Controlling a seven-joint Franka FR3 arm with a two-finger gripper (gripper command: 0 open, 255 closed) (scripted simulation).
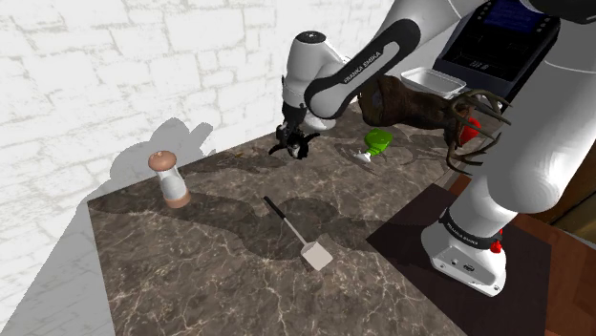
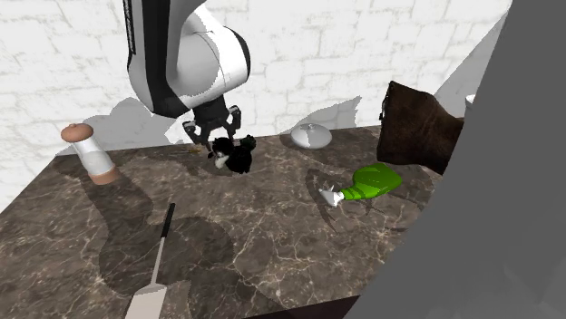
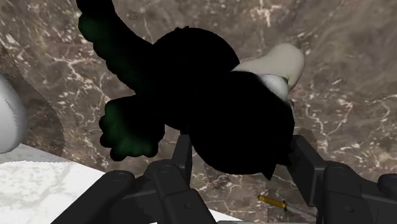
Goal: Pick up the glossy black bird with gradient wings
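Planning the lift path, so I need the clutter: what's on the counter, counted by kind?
Black bird: 1
Pepper mill: 1
Spatula: 1
Green item: 1
White domed item: 1
Dark brown bulky item: 1
White tray: 1
Wire basket: 1
Red item in basket: 1
Small yellow stick: 1
Total: 10

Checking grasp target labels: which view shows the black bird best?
Wrist view: the black bird sits close up, green-tinged wings and pale beak visible, right at the end effector. Second exterior view shows it small, under the end effector. Shoulder view: barely separable from it.
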